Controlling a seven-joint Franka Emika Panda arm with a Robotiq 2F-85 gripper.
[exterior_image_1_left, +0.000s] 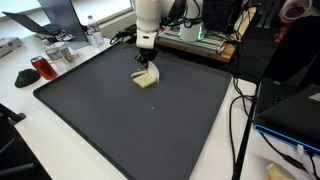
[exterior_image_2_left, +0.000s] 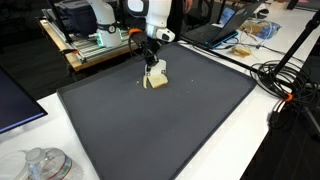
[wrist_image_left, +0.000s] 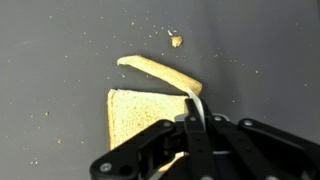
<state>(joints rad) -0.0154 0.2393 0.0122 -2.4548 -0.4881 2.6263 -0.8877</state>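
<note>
In the wrist view the tool (wrist_image_left: 196, 104) has its fingers pressed together, pinching the edge of 1 thin white scraper (wrist_image_left: 158, 72). This scraper leans above a flat bread slice (wrist_image_left: 135, 118) at its 8 o'clock. A crumb (wrist_image_left: 176, 41) lies at 12 o'clock. In an exterior view, the bread sits near the far edge of the dark worktop (exterior_image_1_left: 130, 130).

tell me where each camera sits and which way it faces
Exterior view: raised off a corner of the black mat, looking down across it; arm at far edge.
Exterior view: raised beside the mat, looking down at the claw; arm above it.
Wrist view: on the wrist, looking straight down; claw shut on white scraper.
All share bread and claw.
</note>
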